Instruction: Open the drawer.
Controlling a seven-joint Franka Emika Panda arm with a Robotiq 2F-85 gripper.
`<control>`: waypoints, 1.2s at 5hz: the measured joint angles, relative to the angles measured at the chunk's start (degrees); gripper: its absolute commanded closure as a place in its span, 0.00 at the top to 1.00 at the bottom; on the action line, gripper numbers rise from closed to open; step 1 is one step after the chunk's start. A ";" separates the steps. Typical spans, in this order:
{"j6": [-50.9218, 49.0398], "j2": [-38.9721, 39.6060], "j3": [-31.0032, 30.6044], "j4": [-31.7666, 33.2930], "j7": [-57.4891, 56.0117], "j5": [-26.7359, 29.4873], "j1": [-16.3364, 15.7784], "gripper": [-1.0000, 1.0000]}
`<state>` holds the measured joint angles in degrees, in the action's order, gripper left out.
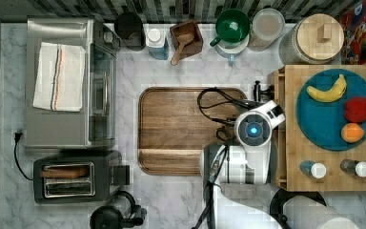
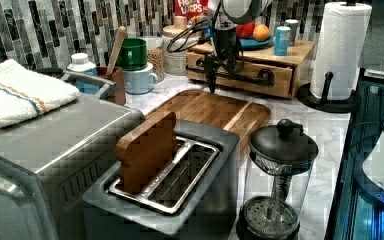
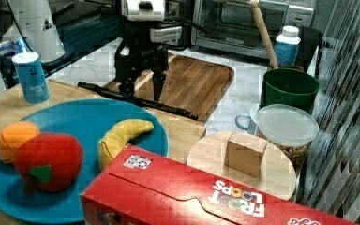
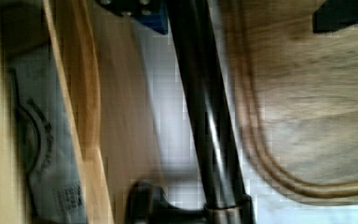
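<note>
The drawer (image 2: 280,82) is a light wooden front with a long black bar handle (image 2: 250,76) at the bottom of the wooden box. It stands pulled out a little: the wrist view shows a gap behind the drawer front (image 4: 121,116) with a printed bag inside. My gripper (image 3: 143,89) hangs over the handle (image 3: 168,108) with one finger on each side. In the wrist view the handle (image 4: 205,116) runs between the two spread fingers of the open gripper (image 4: 235,9), close up to the left one, with space only on the right side. In the top view my arm covers the drawer front (image 1: 279,143).
A dark walnut tray (image 1: 171,129) lies on the marble right before the drawer. On the box stand a blue plate (image 1: 314,119) with toy fruit and two shakers. A paper towel roll (image 2: 340,45) stands beside the box. Mugs and jars line the back wall.
</note>
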<state>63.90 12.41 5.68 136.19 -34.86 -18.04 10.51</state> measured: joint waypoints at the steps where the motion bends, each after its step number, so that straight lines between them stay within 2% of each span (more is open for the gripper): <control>1: -0.45 -0.01 -3.36 0.00 1.57 0.97 -0.03 1.00; 2: -0.28 -0.06 -6.18 0.45 2.97 1.37 -1.48 1.00; 4: -1.29 -0.03 -8.70 0.56 9.12 1.05 -8.26 1.00; 5: -2.97 -0.15 -9.20 0.56 10.70 0.64 -10.41 1.00; 6: -2.80 -0.15 -8.74 0.45 12.81 0.34 -10.13 1.00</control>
<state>61.10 12.26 -3.06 136.64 -22.05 -17.71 0.39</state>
